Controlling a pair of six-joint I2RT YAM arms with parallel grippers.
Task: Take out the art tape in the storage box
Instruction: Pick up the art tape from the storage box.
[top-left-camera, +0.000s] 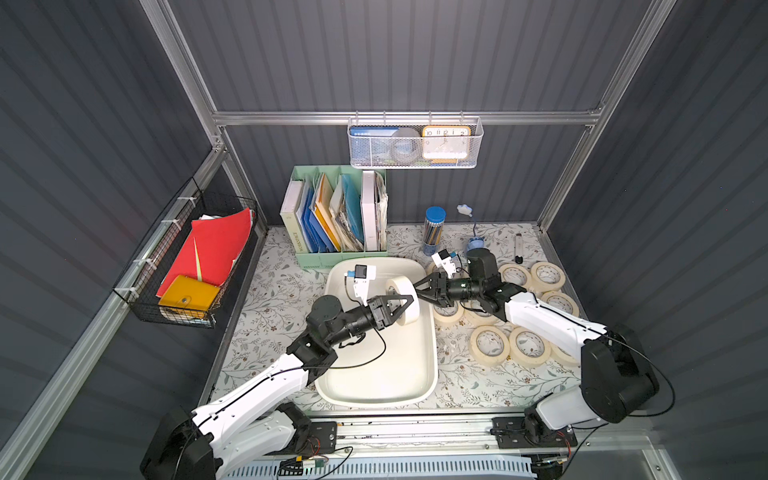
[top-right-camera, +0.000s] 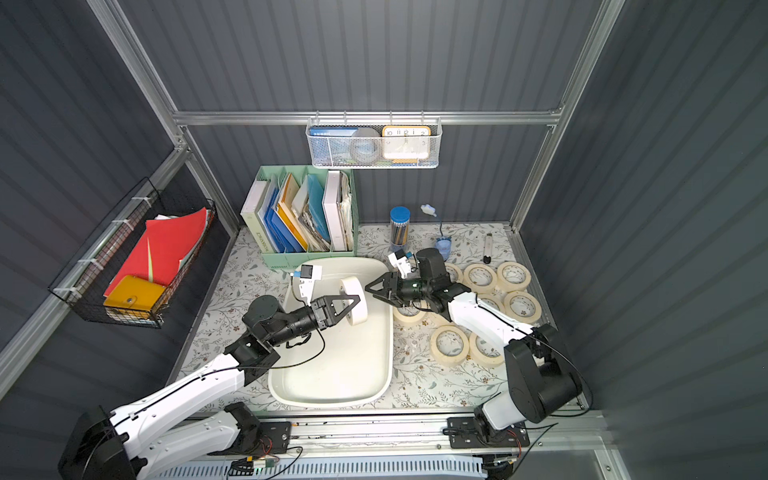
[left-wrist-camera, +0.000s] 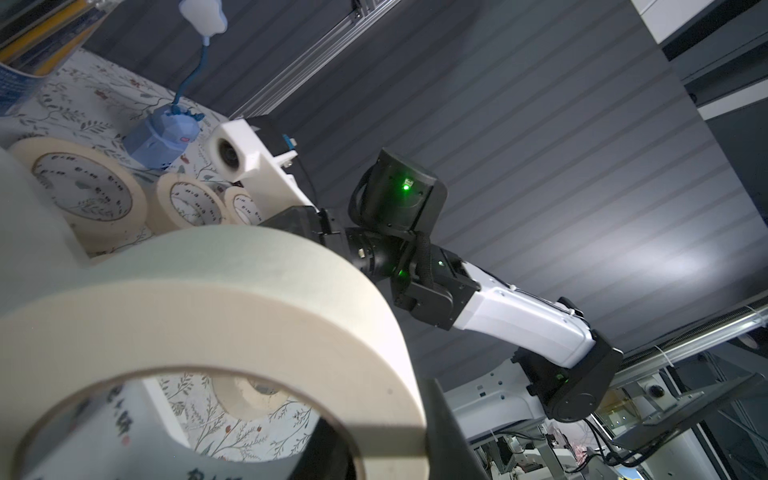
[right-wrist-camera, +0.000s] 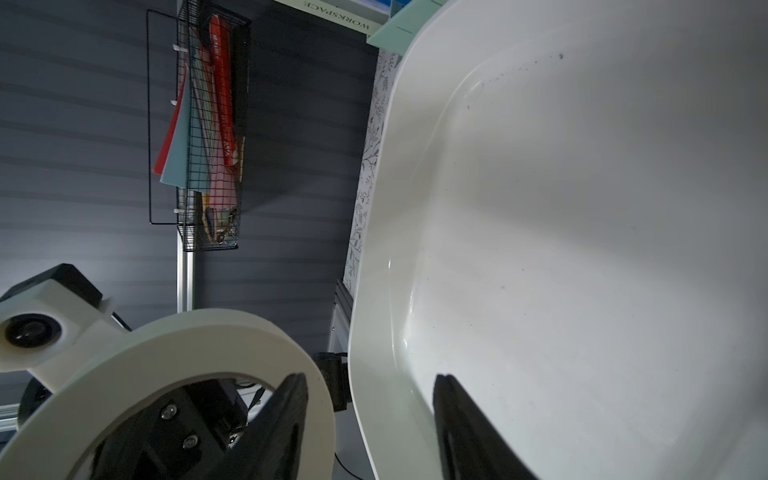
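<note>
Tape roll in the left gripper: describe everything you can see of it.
The tape roll is a cream-beige ring, matte like paper, with a white printed core. It stands on edge over the box, its wall pinched by the left gripper. The open right gripper is close beside it; contact is unclear.

Desk (top-left-camera: 266, 299): wearing a leafy floral cover.
File holder (top-left-camera: 320, 258): standing at the back, holding upright folders.
Mesh basket (top-left-camera: 357, 156): hanging on the rear rail — carrying a yellow clock (top-left-camera: 446, 143).
Wire basket (top-left-camera: 174, 318): hanging on the side wall, holding red folders (top-left-camera: 220, 245).
Pencil tube (top-left-camera: 434, 230): standing upright beside the file holder.
Marker (top-left-camera: 518, 248): lying near the back corner.
</note>
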